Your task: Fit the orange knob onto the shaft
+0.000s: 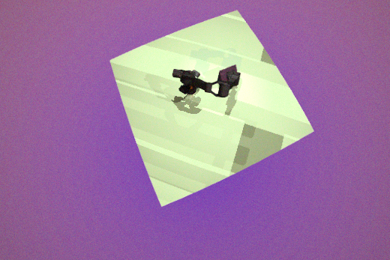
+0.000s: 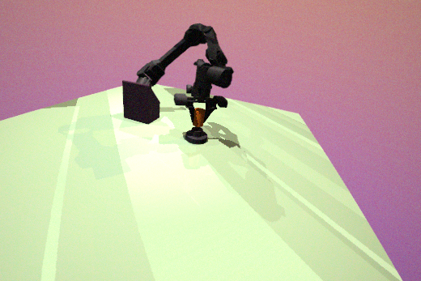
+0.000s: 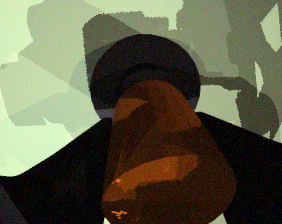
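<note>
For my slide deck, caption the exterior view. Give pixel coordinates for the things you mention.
Tool (image 2: 198,118) (image 3: 153,123) gripping an orange knob (image 2: 198,117) (image 3: 159,145) above a round pedestal (image 2: 196,137) (image 3: 144,52).
</note>
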`<state>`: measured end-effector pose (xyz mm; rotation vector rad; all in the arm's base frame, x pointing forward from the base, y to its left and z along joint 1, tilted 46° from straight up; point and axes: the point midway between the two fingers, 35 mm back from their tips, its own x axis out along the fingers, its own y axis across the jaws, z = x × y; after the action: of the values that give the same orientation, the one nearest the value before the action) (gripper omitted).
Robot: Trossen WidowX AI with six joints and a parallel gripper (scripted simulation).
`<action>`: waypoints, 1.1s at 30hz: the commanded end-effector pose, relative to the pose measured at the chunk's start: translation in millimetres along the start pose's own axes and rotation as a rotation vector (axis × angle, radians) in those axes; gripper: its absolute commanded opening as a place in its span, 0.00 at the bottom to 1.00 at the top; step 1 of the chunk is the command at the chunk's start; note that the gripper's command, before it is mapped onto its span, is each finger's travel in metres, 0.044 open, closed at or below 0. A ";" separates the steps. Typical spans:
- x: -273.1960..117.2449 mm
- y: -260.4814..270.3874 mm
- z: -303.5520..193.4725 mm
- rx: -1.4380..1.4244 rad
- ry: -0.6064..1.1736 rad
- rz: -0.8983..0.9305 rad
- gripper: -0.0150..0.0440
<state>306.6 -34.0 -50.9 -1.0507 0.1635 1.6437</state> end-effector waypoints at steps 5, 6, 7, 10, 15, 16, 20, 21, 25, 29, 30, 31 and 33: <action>-2.9 -2.5 -2.6 -0.131 0.005 -0.004 0.25; -2.5 -2.6 -3.0 -0.175 0.005 -0.003 0.25; -1.9 -2.6 -3.2 -0.205 0.005 -0.003 0.25; -0.7 -2.1 -2.8 -0.216 0.005 -0.003 0.25; -0.3 -1.8 -2.3 -0.216 0.005 -0.003 0.25; -0.2 -1.7 -2.2 -0.216 0.005 -0.003 0.25; -0.3 -0.8 -0.9 -0.215 0.005 -0.003 0.25; -0.5 -0.5 -0.4 -0.215 0.005 -0.003 0.25; 0.2 0.0 0.4 -0.215 0.005 -0.003 0.25; 1.5 -0.2 0.1 -0.215 0.005 -0.003 0.25; 1.8 -0.2 -0.1 -0.215 0.005 -0.003 0.25; 2.1 -0.4 -0.3 -0.215 0.005 -0.003 0.25; 1.4 -0.5 -0.4 -0.215 0.005 -0.003 0.25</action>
<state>306.9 -33.3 -51.8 -1.2188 -0.0123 1.6846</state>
